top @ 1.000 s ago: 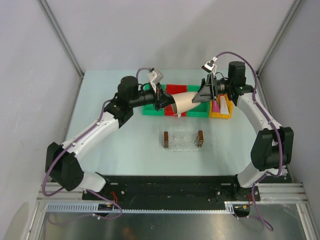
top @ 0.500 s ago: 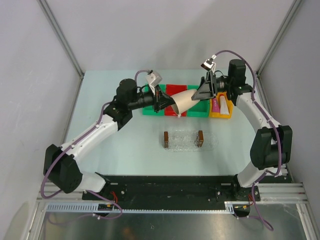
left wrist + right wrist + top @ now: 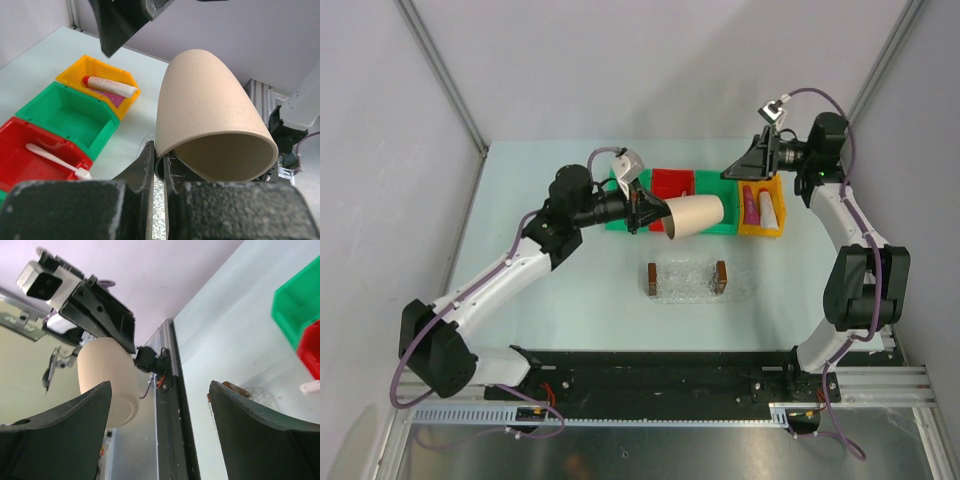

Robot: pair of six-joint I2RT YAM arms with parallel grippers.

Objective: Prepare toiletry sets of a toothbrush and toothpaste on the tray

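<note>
My left gripper [image 3: 646, 210] is shut on the rim of a beige cup [image 3: 693, 215] and holds it on its side above the bins; the wrist view shows both jaws pinching the cup wall [image 3: 210, 120]. My right gripper [image 3: 738, 170] is open and empty, above the bins, right of the cup. The pink toothpaste [image 3: 752, 207] lies in the yellow bin [image 3: 775, 222]; it also shows in the left wrist view [image 3: 110, 86]. A white toothbrush [image 3: 55, 159] lies in the red bin [image 3: 15, 150]. The clear tray [image 3: 686, 282] with brown handles sits nearer on the table.
Green bins [image 3: 616, 212] [image 3: 725, 222] flank the red bin [image 3: 672, 183] in a row at the back. In the right wrist view the cup [image 3: 107, 382] hangs left of the gap between my fingers, and a tray handle [image 3: 231, 388] shows on the right.
My right gripper has drawn back to the right, away from the cup's base. My left gripper keeps the cup and has levelled it. A white tip seen under the cup no longer shows.
</note>
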